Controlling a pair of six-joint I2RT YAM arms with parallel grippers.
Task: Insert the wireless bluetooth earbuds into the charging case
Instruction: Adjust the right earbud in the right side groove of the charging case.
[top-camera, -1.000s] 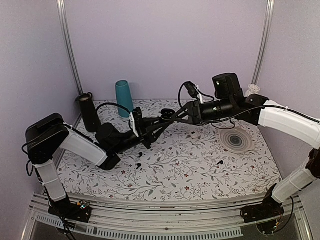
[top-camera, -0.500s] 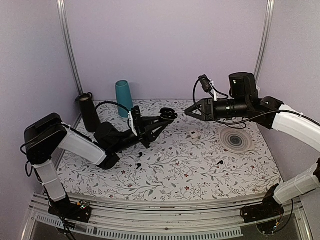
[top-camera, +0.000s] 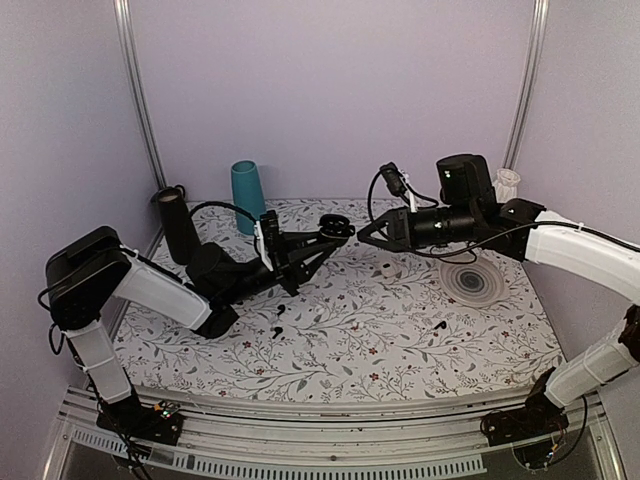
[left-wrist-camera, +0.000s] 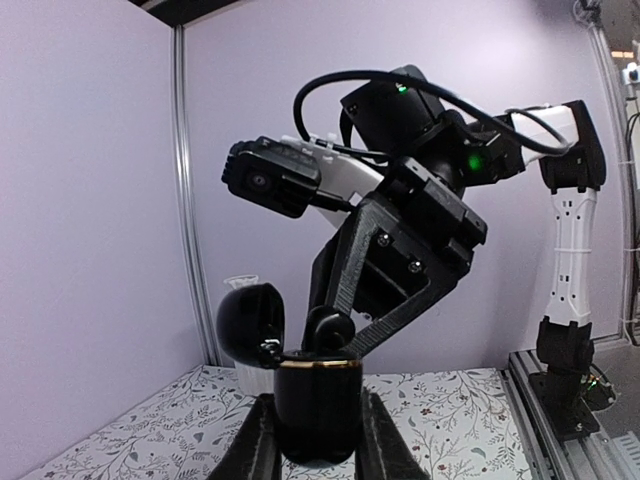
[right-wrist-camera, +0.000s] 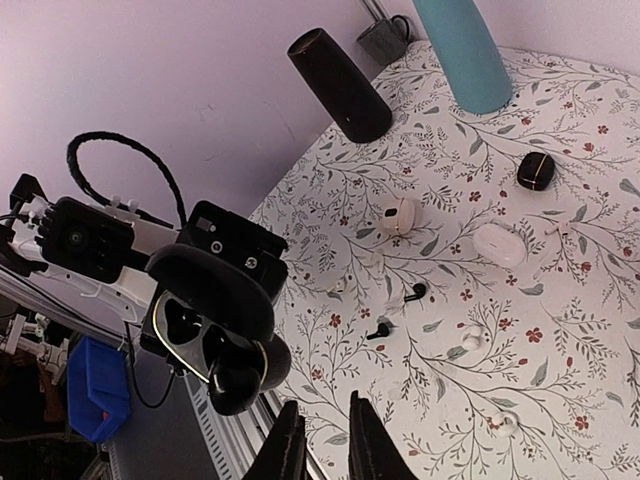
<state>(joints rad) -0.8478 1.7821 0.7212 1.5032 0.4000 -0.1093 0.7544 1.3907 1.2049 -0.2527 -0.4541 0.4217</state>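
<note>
right arm: swung back in toward the charging case after backing off half a second ago; likely a fresh approach, not a finished step
table: flowered
left gripper: pinching the case body, held aloft
right gripper: just short of the case, jaws narrowly parted, nothing seen between
charging case: off the table, lid open
earbuds: black, lying on the table, not yet inserted
</note>
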